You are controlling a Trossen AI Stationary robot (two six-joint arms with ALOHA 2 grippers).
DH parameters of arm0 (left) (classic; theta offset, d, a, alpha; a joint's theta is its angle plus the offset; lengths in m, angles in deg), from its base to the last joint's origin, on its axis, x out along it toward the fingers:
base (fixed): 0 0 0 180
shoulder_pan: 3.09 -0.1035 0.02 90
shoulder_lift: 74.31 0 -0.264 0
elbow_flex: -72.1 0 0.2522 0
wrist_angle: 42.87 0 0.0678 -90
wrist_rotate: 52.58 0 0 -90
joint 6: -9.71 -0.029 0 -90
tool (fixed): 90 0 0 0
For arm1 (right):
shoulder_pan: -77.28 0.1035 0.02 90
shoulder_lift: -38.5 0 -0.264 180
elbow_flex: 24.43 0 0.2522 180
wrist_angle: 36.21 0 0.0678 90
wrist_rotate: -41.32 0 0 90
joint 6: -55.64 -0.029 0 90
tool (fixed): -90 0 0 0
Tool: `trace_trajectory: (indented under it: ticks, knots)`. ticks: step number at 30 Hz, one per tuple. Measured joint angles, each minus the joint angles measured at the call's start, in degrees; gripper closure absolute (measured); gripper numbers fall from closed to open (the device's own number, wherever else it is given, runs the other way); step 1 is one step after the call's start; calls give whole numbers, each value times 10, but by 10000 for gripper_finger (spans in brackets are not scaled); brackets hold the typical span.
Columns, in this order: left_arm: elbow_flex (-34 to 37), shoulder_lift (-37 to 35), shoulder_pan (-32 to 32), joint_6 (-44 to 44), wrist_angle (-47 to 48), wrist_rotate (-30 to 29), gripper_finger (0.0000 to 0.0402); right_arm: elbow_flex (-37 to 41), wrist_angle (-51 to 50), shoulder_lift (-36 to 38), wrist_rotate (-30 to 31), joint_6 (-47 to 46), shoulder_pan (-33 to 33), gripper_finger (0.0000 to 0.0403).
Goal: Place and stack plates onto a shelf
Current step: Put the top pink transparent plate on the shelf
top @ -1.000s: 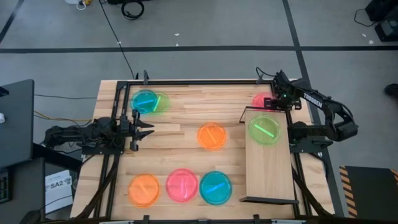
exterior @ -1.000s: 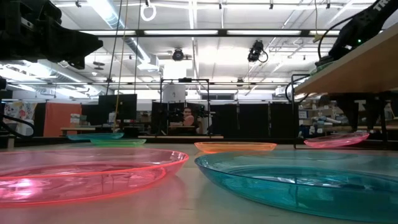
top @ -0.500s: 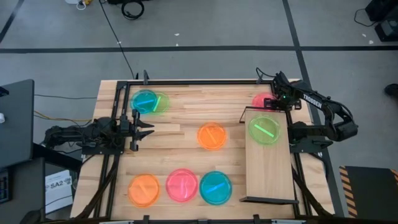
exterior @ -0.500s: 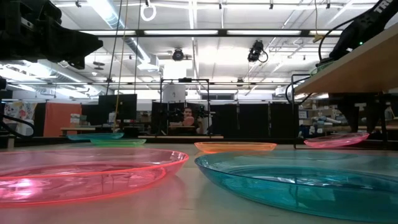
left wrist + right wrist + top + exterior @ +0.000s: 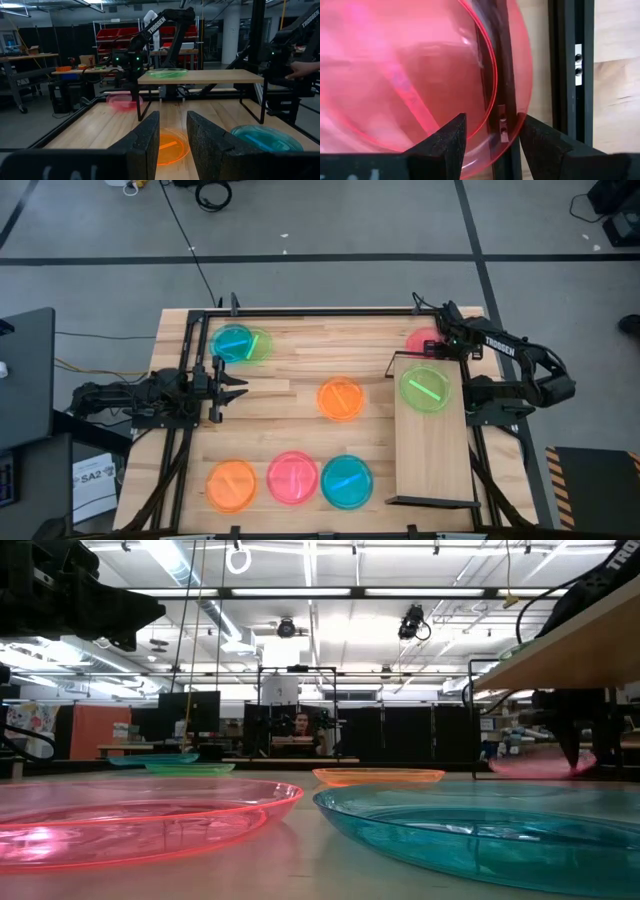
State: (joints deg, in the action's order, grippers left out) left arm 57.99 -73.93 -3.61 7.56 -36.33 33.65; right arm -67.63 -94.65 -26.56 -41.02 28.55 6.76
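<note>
Table (image 5: 300, 435) w/ plates; right end effector (image 5: 490, 131) open over pink plate (image 5: 395, 75).

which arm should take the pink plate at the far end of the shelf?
Right, most likely. The right gripper is already at the pink plate beside the shelf, open with the plate's rim between its fingers. The left gripper waits across the table, open and empty.
</note>
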Motion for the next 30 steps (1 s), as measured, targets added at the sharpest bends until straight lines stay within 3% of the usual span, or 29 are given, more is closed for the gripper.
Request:
trace_trajectory:
  ticks: [18,30]
  knots:
    - [0,0,0,0,0,0,297,-5,2,-1,-15,33,0,223]
    - [0,0,0,0,0,0,297,-5,3,-1,-20,33,0,316]
